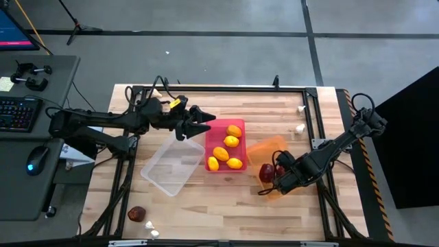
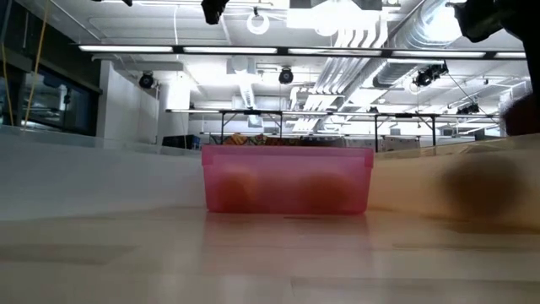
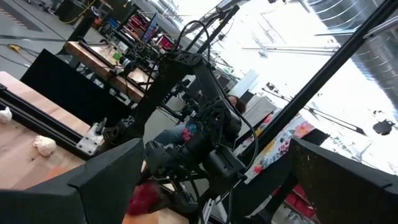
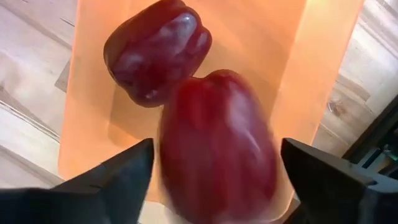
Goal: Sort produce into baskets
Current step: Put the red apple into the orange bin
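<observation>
sorting in progress, seen from above. the red-pink basket (image 1: 223, 125) sits near the middle of the bench (image 1: 206, 206) and holds five lemon-like fruits (image 1: 221, 154), which appears to be all of that kind in view. the orange basket (image 1: 264, 147) lies just beside it toward the right edge and holds a dark red fruit (image 4: 158, 50); a second dark red fruit (image 4: 217, 146) shows between the spread fingers of the right gripper (image 1: 272, 186), which hangs over the near end of that basket. the fingers stand open, apart from the fruit on both sides, so the fruit reads as just let go or dropping, though whether it already rests on the basket floor cannot be told. the clear basket (image 1: 171, 165), left of the red-pink one, has nothing in it. the left gripper (image 1: 204, 121) hovers between the far ends of the clear and red-pink baskets with its fingers open and nothing between them.

what is left, by this layout: one dark red fruit (image 1: 136, 213) near the near-left corner, two garlic-like bulbs (image 1: 151, 228) beside it, two more bulbs (image 1: 300, 118) toward the far-right corner, and one whitish piece (image 1: 156, 92), probably another bulb, at the far edge. the lemon sort looks done, the red sort nearly so, and the garlic sort not yet begun.
</observation>
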